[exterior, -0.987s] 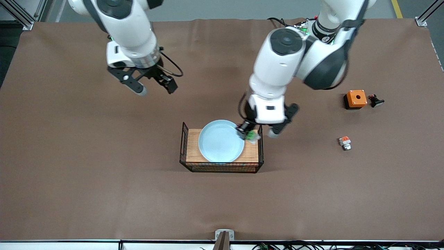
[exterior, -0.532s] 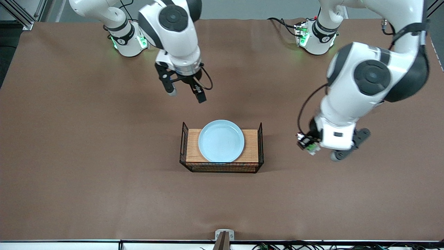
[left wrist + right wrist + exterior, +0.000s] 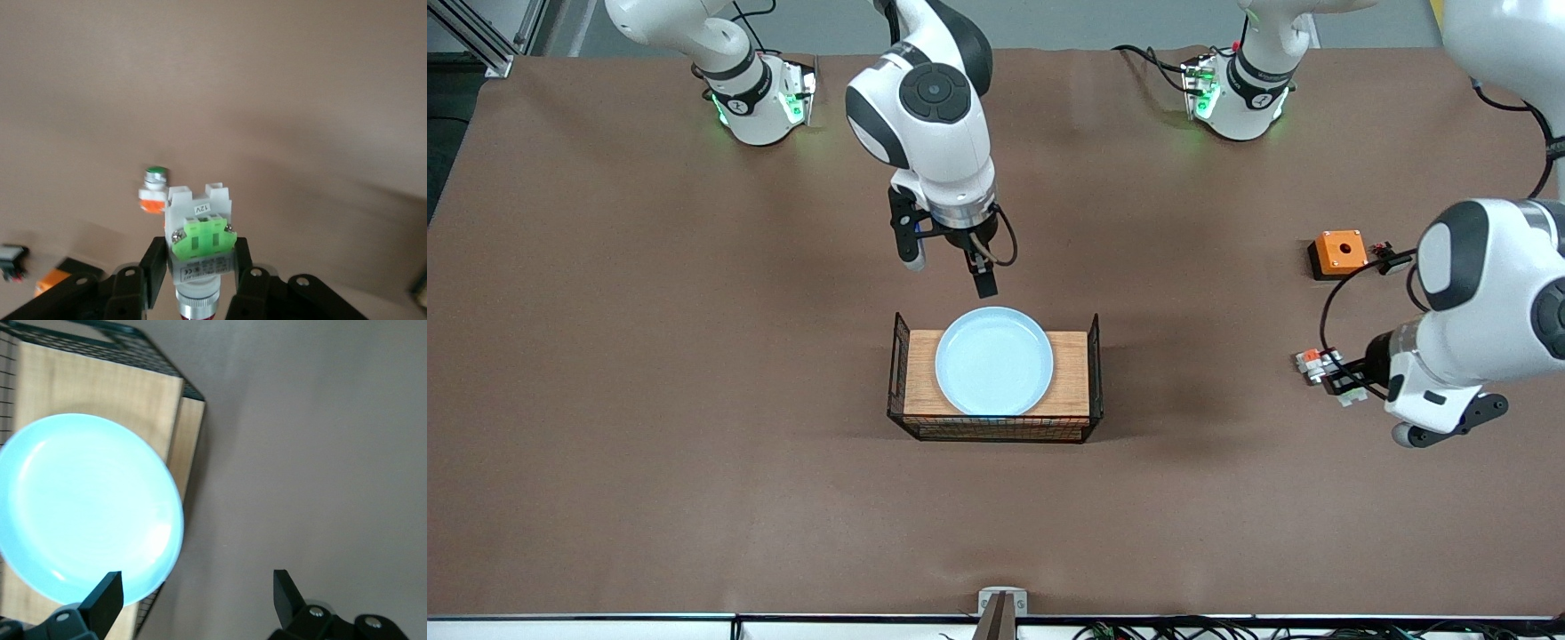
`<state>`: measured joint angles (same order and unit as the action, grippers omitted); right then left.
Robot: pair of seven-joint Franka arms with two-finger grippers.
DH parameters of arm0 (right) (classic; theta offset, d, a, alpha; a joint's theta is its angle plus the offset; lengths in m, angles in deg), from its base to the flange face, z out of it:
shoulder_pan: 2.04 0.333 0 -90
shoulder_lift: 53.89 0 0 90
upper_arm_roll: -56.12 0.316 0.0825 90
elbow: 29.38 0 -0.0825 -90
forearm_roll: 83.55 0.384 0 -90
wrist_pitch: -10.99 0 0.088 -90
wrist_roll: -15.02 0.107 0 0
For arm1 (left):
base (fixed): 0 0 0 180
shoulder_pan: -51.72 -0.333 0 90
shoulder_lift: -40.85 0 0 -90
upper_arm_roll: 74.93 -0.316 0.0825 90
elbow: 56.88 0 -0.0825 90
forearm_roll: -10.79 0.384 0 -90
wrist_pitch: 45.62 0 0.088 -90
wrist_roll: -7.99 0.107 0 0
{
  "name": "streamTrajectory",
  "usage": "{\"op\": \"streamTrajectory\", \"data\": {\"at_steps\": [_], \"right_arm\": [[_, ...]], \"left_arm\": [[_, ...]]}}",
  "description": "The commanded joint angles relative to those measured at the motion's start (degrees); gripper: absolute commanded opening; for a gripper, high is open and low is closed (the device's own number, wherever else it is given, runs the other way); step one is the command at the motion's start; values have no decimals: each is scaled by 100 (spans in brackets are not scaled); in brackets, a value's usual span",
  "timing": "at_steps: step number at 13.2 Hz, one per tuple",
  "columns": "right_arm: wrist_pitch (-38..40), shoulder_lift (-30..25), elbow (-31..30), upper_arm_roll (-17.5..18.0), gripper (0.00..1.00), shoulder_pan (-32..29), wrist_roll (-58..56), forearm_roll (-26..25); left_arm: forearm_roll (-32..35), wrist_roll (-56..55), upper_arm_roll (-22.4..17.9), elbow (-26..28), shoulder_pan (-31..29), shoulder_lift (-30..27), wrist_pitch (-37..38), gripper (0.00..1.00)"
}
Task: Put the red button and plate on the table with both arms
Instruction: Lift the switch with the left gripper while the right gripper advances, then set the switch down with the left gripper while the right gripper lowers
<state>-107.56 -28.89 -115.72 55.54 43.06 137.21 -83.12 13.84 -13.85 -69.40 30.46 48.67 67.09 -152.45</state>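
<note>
Front view, working across from the right arm's end: my right gripper [image 3: 951, 271] hangs over bare table [image 3: 649, 400] just short of the crate [image 3: 996, 425], fingers spread wide, nothing in them. Plate [image 3: 994, 361] sits on the wooden floor of the crate, rim overhanging the board toward the bases. I'd judge the move as: drop one finger inside the rim, one outside, at the edge nearest the bases, pinch low, lift straight up to clear the wire walls before translating. Plate is glossy pale blue, shallow, raised rim; I expect it to be slippery, so a firm bite and no tilt. Crate is thin black wire mesh around a matte light-wood board. Further along, my left gripper [image 3: 1347, 388] is clamped on the red button [image 3: 1352, 391], high over the table at the left arm's end, right beside the white piece with the orange-red patch [image 3: 1310, 363]. In the left wrist view the button [image 3: 199, 237] is a white plastic block with a green terminal patch, silvery threaded end down between the fingers. I'd set it down clear of that lookalike, then release. Orange box [image 3: 1338, 252] is near, farther from the camera.
</note>
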Motion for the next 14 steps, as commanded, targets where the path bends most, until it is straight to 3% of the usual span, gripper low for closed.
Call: {"op": "streamTrajectory", "data": {"at_steps": [1, 3, 6, 11, 12, 14], "right_arm": [[131, 522, 661, -13, 99, -80, 130, -121], [122, 716, 742, -13, 99, -133, 104, -200], [122, 892, 742, -13, 97, -168, 86, -209], [113, 1024, 742, -13, 73, -80, 77, -227], [113, 1024, 742, -13, 65, -80, 60, -227], [113, 1033, 742, -13, 56, -80, 25, -227]], "left_arm": [[11, 1028, 36, 773, -562, -75, -731, 0], [20, 1907, 44, 1345, -1099, -49, -1469, 1], [46, 2105, 35, 1707, -1398, 231, -2085, 1], [64, 2377, 18, 2130, -1566, 627, -3246, 9], [73, 2386, 27, 2130, -1619, 697, -3326, 16], [73, 2386, 27, 2130, -1611, 716, -3327, 58]]}}
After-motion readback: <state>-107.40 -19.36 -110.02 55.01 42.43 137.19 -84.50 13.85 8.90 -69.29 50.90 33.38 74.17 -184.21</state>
